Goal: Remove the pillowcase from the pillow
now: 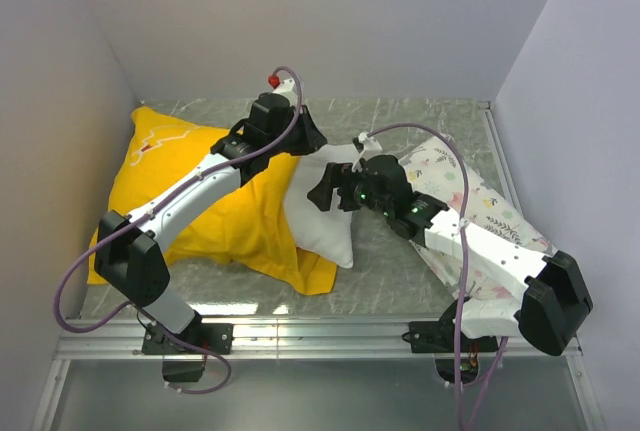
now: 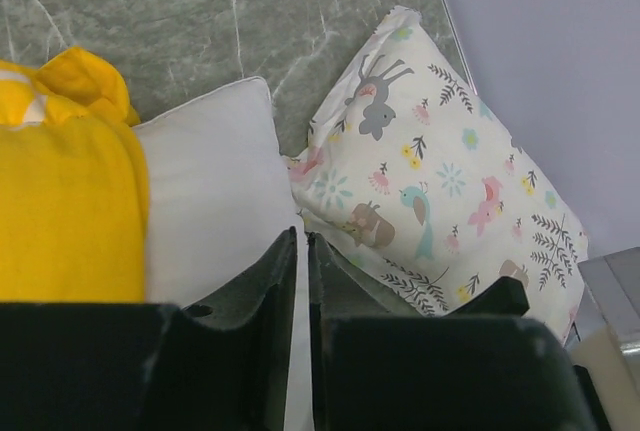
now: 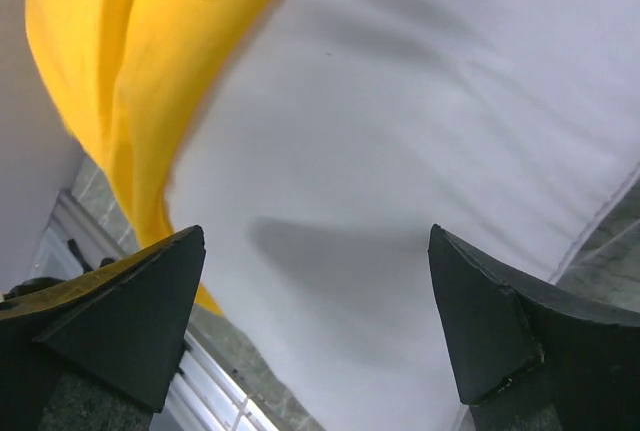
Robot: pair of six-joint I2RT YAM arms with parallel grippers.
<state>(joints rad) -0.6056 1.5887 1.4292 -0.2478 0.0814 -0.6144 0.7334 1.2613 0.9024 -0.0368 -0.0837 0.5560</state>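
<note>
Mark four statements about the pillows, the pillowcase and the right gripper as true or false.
1. The pillow is fully out of the pillowcase. False: only one white end sticks out and the rest is inside the yellow fabric.
2. The right gripper is wide open over the pillow. True.
3. A printed pillow lies beside the plain pillow. True.
4. The printed pillow lies on top of the pillowcase. False: it lies on the pillow's other side, away from the yellow fabric.

Top view high, looking down on table (image 1: 400,116); wrist views close, both showing pillow (image 2: 215,191).
</note>
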